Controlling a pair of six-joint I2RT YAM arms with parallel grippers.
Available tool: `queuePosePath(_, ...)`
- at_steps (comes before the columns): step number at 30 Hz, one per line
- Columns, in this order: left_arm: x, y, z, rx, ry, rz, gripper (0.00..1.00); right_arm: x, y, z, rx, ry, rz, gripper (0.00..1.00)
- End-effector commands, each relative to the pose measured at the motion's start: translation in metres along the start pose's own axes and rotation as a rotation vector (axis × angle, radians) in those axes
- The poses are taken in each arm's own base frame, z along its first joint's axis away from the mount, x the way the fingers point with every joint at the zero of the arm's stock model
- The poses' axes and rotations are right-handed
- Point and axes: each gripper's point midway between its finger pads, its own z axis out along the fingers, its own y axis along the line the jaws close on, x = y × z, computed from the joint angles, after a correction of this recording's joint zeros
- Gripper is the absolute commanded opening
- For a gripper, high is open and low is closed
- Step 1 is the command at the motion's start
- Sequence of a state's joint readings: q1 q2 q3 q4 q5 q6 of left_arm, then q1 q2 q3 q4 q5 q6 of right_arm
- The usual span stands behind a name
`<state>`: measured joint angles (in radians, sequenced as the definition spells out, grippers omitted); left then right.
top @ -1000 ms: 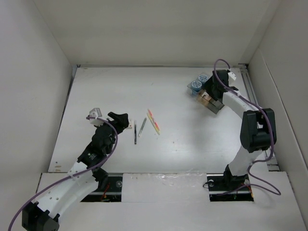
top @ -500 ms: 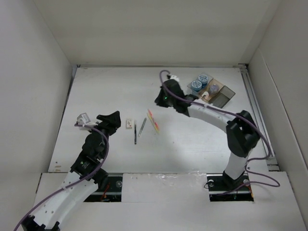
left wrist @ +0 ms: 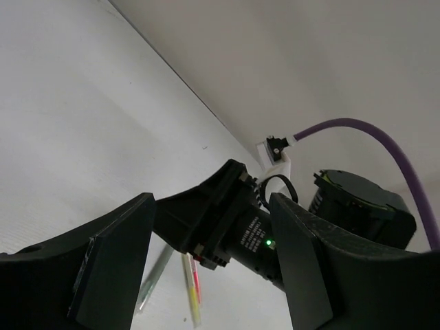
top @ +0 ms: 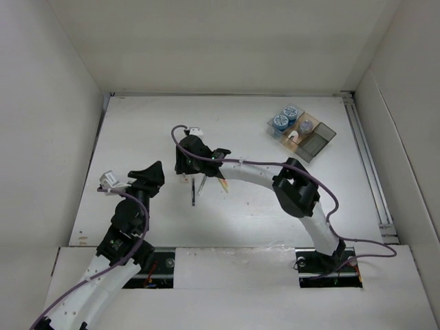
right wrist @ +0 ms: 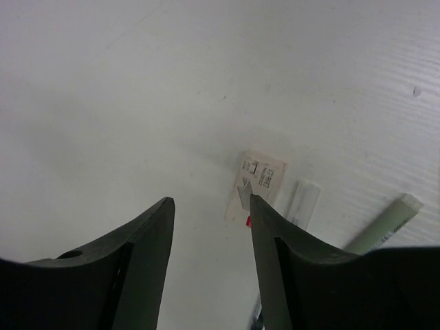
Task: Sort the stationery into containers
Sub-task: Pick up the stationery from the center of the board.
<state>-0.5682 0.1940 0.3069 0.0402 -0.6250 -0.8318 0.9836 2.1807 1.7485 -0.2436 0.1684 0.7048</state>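
Two blue-and-white rolls (top: 285,117) sit in the clear organizer tray (top: 317,142) at the back right. One dark pen, one grey pen and two orange-yellow pens (top: 219,176) lie at mid table. My right gripper (top: 181,166) is open and empty, low over a small white card (right wrist: 256,185) just left of the pens. In the right wrist view the gripper (right wrist: 210,203) has the card by its right finger and a grey pen end (right wrist: 385,223) at the right. My left gripper (top: 152,172) is open and empty, left of the card. The left wrist view (left wrist: 210,206) shows the orange-yellow pens (left wrist: 193,292).
A small white object (top: 293,135) lies in a tan compartment of the tray. The clear end of the dark pen lies beside the card. White walls enclose the table on three sides. The right arm stretches across the table from its base at the right.
My right arm has swung from the tray leftward across the table to the card beside the pens. My left gripper has drawn back to the left, away from the card.
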Motion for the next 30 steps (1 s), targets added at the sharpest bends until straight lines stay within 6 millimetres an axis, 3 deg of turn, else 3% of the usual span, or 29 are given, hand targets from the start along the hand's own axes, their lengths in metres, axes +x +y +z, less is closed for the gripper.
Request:
queuePosePath(1,-0.003,-0.001,0.001,-0.002,-0.014,-0.012,0.64,-0.024,0.003,0.002,0.069,-0.076,0.008,0.54)
queuePosePath(3,-0.002,0.001,0.0,-0.008,-0.009,-0.005,0.64,-0.018,-0.011,0.014,0.134,-0.075,0.006,0.55)
queuePosePath(8,-0.006,-0.001,-0.003,0.006,-0.02,-0.019,0.64,-0.013,-0.021,0.025,0.181,-0.084,0.021,0.54)
queuePosePath(9,-0.008,-0.002,-0.004,0.012,-0.025,-0.026,0.64,-0.01,-0.012,0.025,0.156,-0.081,0.028,0.54)
queuePosePath(13,-0.01,-0.004,-0.005,0.019,-0.03,-0.033,0.64,0.0,-0.017,0.033,0.164,-0.059,0.023,0.54)
queuePosePath(18,-0.007,-0.002,-0.003,0.008,-0.022,-0.021,0.64,0.009,-0.008,0.034,0.132,-0.029,0.027,0.54)
queuePosePath(25,-0.007,-0.002,-0.003,0.008,-0.022,-0.021,0.64,0.03,-0.013,0.05,0.144,0.007,0.012,0.56)
queuePosePath(30,-0.009,-0.003,-0.004,0.014,-0.027,-0.037,0.64,0.032,-0.014,0.051,0.146,0.006,0.035,0.56)
